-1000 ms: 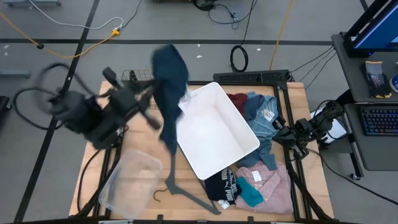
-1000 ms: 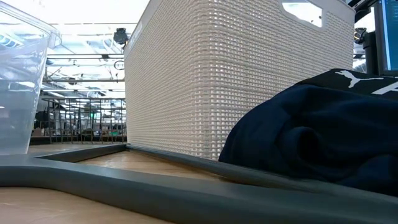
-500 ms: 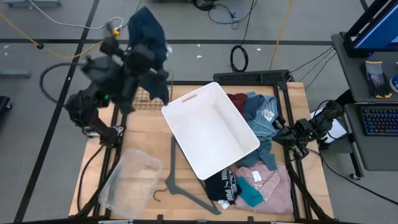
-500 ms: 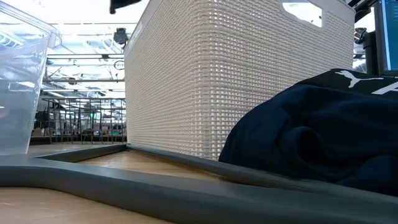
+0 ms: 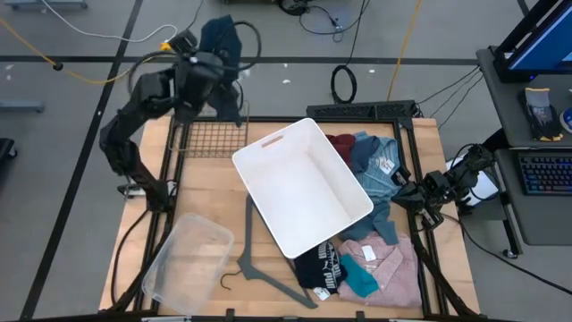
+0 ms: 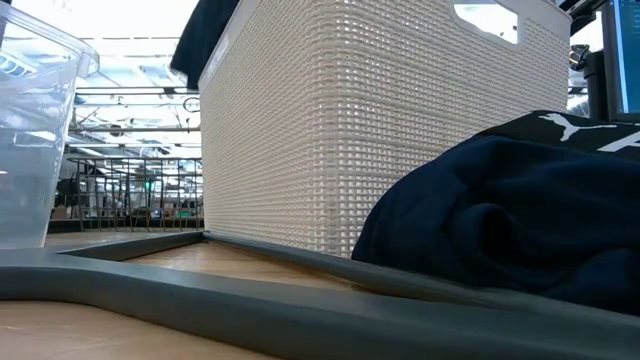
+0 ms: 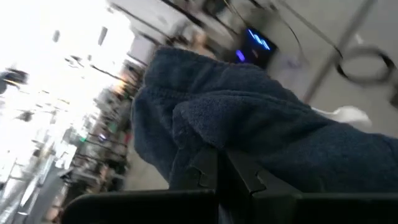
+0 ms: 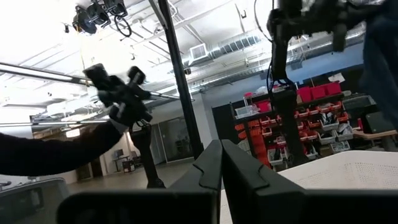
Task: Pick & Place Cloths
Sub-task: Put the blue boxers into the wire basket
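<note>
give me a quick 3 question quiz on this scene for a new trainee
1. True or false: the white basket already holds a garment.
2. Which gripper holds the navy cloth?
A. left gripper
B. right gripper
C. neither
3. Fill in: the grey hanger lies on the table between the white basket and the clear ____.

Key:
1. False, its inside shows bare white.
2. A, raised past the table's far edge; the left wrist view shows the fingers shut on it.
3. Bin: the clear plastic bin at the near left corner.
</note>
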